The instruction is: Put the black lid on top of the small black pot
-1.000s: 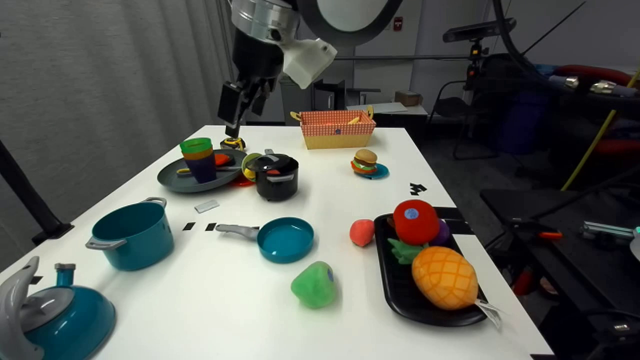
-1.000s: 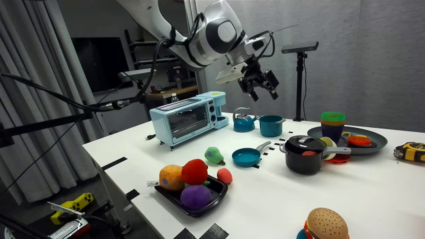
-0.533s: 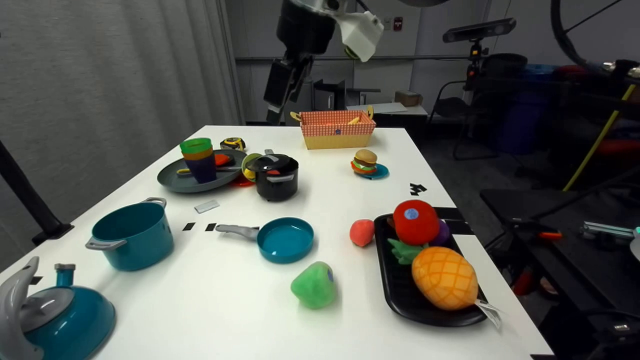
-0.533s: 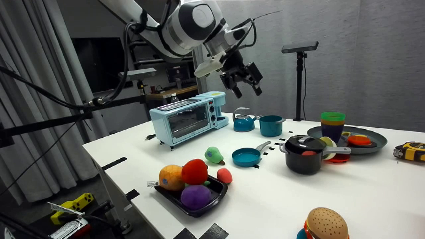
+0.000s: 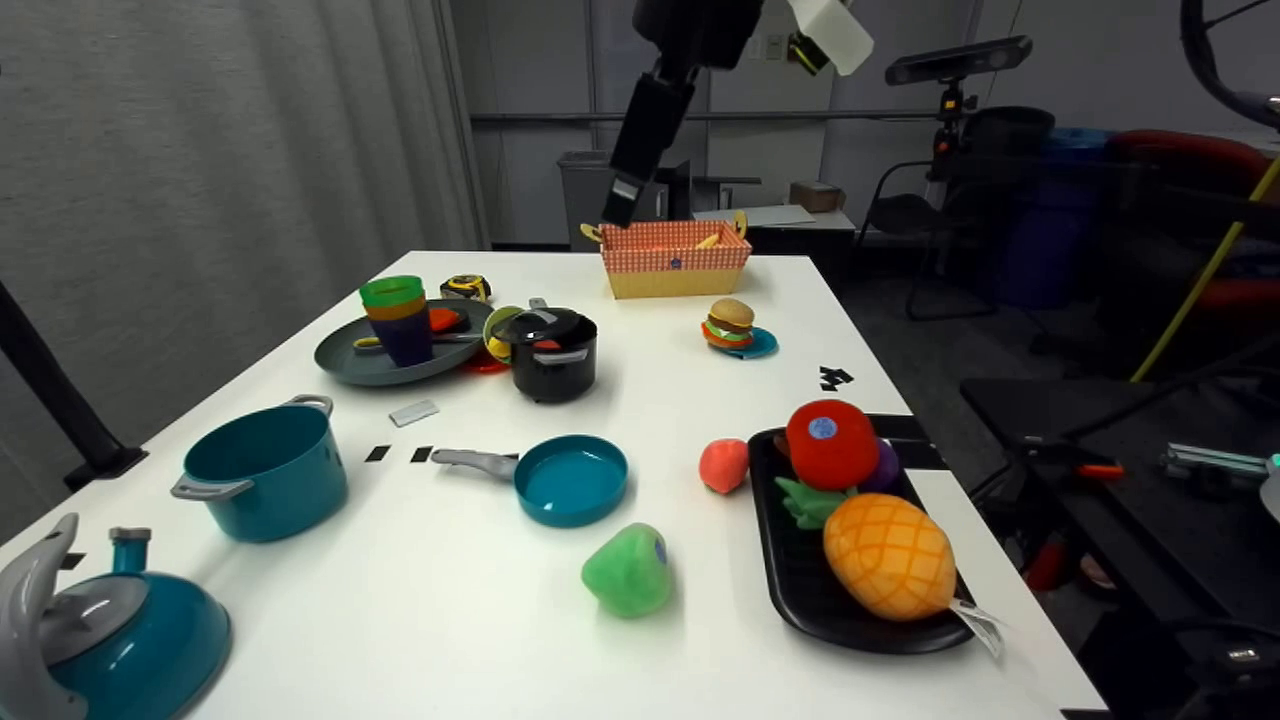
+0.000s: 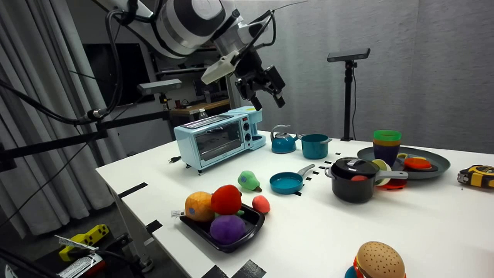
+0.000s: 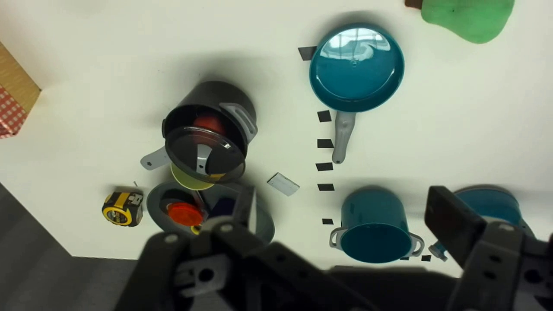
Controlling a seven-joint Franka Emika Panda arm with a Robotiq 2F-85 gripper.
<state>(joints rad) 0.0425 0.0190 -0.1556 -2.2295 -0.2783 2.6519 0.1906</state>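
The black lid, with a grey handle, sits off-centre across the top of the small black pot. In the wrist view the lid overhangs the pot on the plate side, leaving part of the opening uncovered. A red item shows inside. The lid and pot also show in an exterior view; the pot stands upright. My gripper is open and empty, high above the table and apart from both. Its spread fingers show in the wrist view.
A grey plate with stacked cups is beside the pot, with a lime-coloured bowl between. A teal frying pan, teal pot, kettle, tray of plush food and basket are around.
The open gripper has moved through the air, rightward in an exterior view and leftward and slightly up in an exterior view. The lid, pot and other objects have not moved.
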